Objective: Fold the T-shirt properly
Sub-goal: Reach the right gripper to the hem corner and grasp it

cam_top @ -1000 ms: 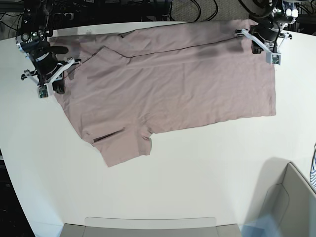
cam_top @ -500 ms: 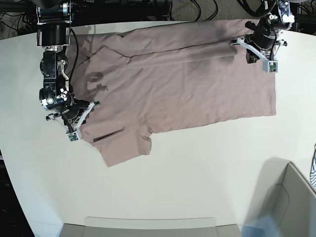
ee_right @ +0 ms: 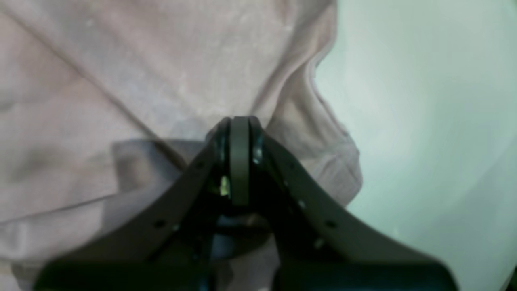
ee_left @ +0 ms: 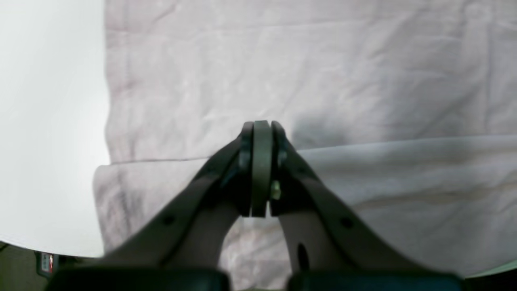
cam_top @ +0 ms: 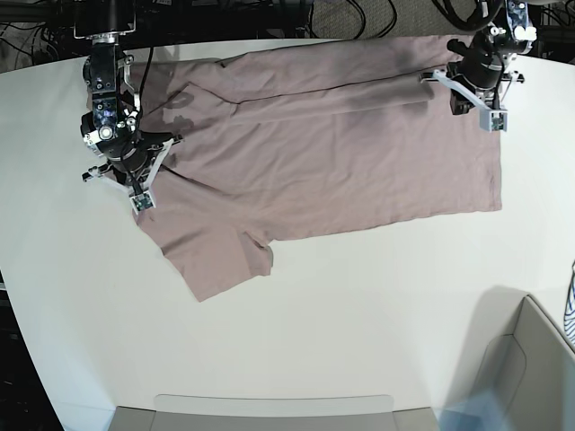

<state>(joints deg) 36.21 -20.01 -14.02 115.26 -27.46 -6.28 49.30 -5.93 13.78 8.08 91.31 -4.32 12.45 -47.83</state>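
The dusty-pink T-shirt [cam_top: 341, 153] lies spread on the white table [cam_top: 359, 305], with its far strip folded over toward the front. My left gripper [cam_top: 469, 90] is shut and empty above the T-shirt's folded edge near its right end. In the left wrist view the left gripper [ee_left: 261, 126] has its jaws pressed together above the T-shirt [ee_left: 282, 72]. My right gripper [cam_top: 133, 178] is shut on the T-shirt at its left side, by the sleeve. In the right wrist view the right gripper [ee_right: 240, 121] pinches bunched cloth of the T-shirt [ee_right: 121, 81].
A grey bin [cam_top: 530, 368] stands at the front right corner, with a blue-and-white striped cloth [cam_top: 570, 310] at the right edge. A grey tray [cam_top: 269, 413] lies along the front edge. Cables run behind the table.
My right gripper went down to the lower left sleeve, then back up, dragging the sleeve area up and inward. My left gripper stayed almost still.
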